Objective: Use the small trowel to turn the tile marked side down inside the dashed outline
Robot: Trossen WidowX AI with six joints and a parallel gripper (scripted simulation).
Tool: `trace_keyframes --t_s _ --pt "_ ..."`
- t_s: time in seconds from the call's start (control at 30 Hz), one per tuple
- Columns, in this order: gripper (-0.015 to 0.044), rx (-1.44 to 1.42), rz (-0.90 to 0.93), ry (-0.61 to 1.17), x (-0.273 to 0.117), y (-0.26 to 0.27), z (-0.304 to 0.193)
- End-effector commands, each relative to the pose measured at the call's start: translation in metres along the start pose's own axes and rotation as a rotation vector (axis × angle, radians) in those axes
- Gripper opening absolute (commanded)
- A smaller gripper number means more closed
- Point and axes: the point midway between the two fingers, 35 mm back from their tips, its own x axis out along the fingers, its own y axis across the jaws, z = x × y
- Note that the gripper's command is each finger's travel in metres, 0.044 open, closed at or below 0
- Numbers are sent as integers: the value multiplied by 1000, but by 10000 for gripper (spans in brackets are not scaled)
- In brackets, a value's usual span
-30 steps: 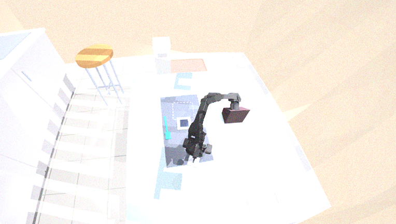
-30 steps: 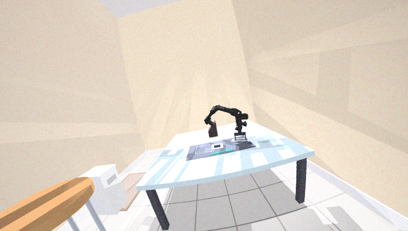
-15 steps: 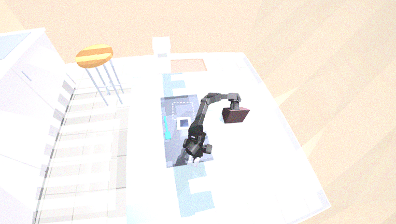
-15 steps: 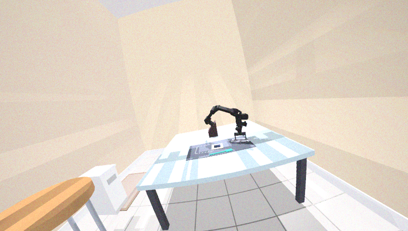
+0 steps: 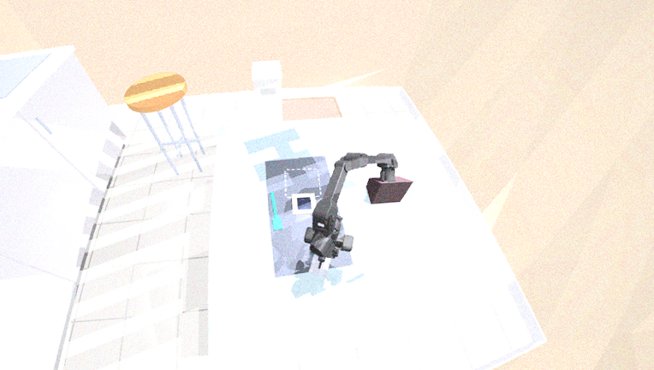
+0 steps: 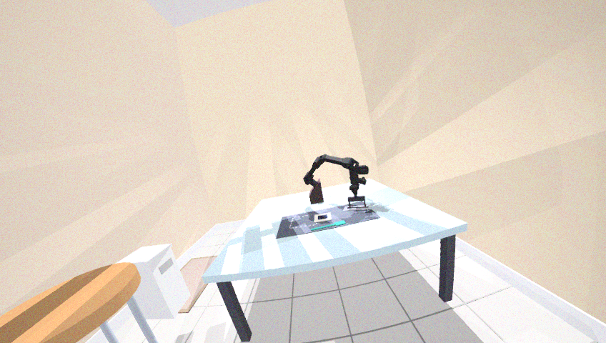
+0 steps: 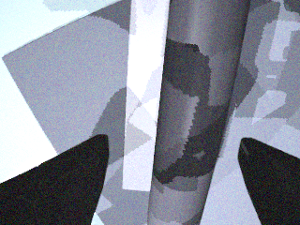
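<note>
The tile [image 5: 296, 204] [image 6: 317, 219] lies flat on the mat [image 5: 283, 260] [image 6: 284, 231] [image 7: 61, 80], white-rimmed with a dark square on top. It is just outside the near side of the dashed outline [image 5: 286, 182]. My gripper [image 5: 320, 265] [image 6: 357, 206] [image 7: 174, 146] is open, low over the mat's near end in the top view. In the wrist view a thick grey round handle [image 7: 199, 108], apparently the trowel's, lies between the fingers with a visible gap on each side. A pale flat strip [image 7: 142, 61] runs along its left. The trowel's blade cannot be made out.
A teal tool [image 5: 275, 211] [image 6: 329, 226] with a thin handle and small square blade lies on the mat, left of the tile in the top view. The arm's dark base block [image 5: 389, 191] [image 6: 316, 196] stands to the right there. A wooden stool [image 5: 155, 93] stands in front of the table in the exterior view.
</note>
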Motion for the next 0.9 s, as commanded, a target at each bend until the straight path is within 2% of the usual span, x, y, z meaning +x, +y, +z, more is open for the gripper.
trace_keyframes --t_s 0.0,0.2,0.87 --pt "270 8 -7 -20 -21 -3 1" --pt "270 31 -7 -21 -21 -3 1" --pt "270 720 1 -22 -20 -4 0"
